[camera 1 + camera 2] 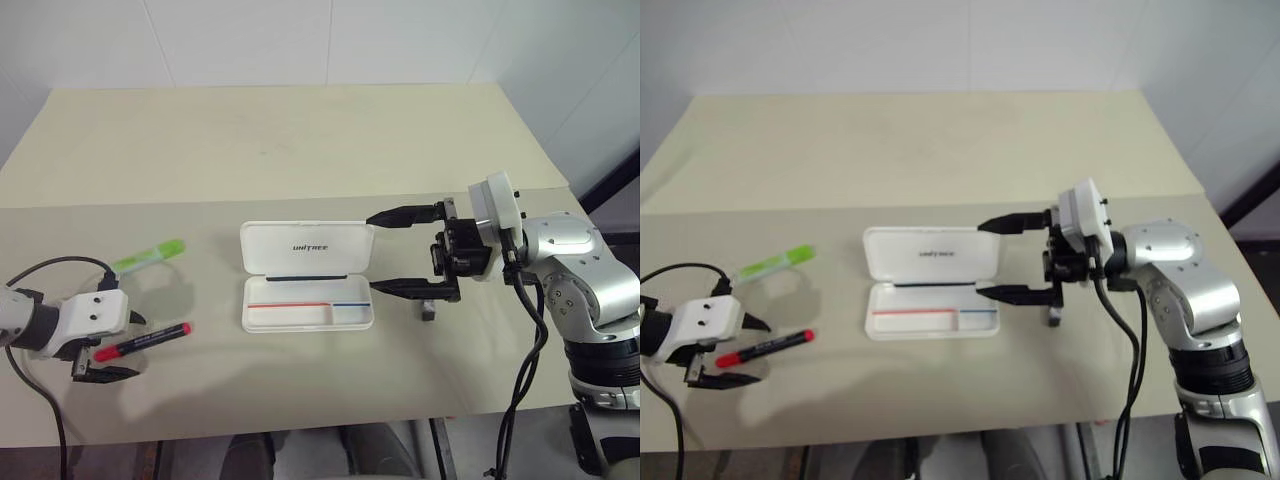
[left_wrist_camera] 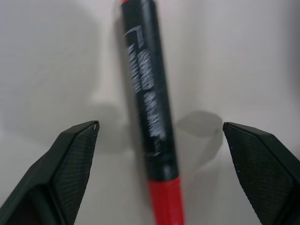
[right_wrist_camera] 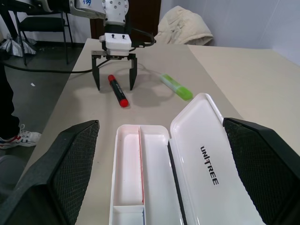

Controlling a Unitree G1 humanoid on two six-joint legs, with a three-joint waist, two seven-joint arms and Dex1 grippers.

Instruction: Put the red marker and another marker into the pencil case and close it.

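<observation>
Two fingers of my left gripper (image 1: pixel 105 347) straddle the red marker (image 1: pixel 143 341), jaws spread, nothing gripped yet.
Marker lies on the table, barrel toward two o'clock; pencil case (image 1: pixel 307 290) open at three o'clock, right gripper (image 1: pixel 385 251) spread beside it.

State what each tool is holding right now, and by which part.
Nothing is held. The left tool stands open astride the red marker, which lies on the table. The right tool is open beside the pencil case.
</observation>
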